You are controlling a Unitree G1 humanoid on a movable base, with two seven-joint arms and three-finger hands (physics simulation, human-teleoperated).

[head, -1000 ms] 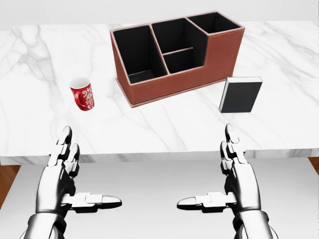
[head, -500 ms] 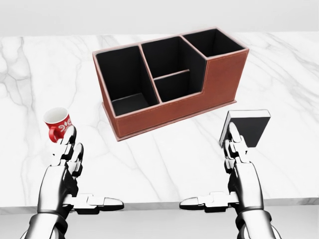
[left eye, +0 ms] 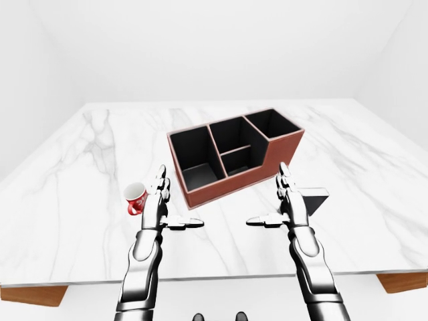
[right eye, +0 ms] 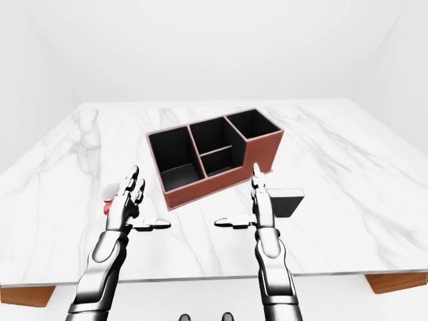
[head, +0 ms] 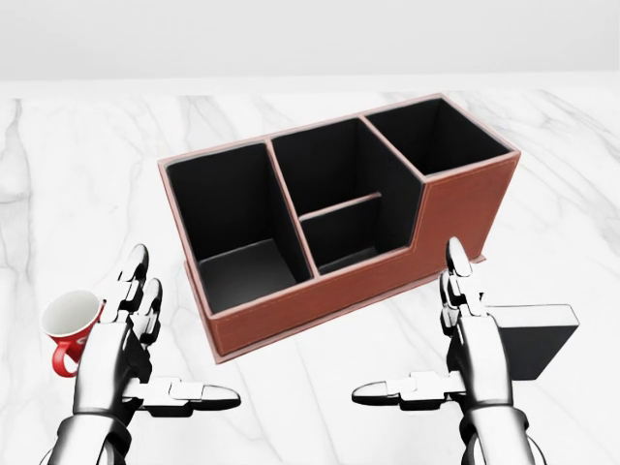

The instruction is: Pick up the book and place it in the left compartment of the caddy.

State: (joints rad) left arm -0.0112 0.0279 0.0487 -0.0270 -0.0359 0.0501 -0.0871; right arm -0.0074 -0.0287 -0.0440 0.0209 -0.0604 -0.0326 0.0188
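Both white-and-black five-finger hands were held open over the white marble table (head: 87, 194), the right hand (head: 470, 358) just left of the black book with white page edges (head: 533, 334). The left hand (head: 121, 354) hovered beside a small red mug (head: 68, 327). The book lay on the table near the right end of the brown leather caddy (head: 455, 208), whose compartments were empty.

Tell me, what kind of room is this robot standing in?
Probably a bare simulated test room, not a lived-in home: plain white walls, one large marble table, and only a brown caddy, a red mug and a dark book on it.
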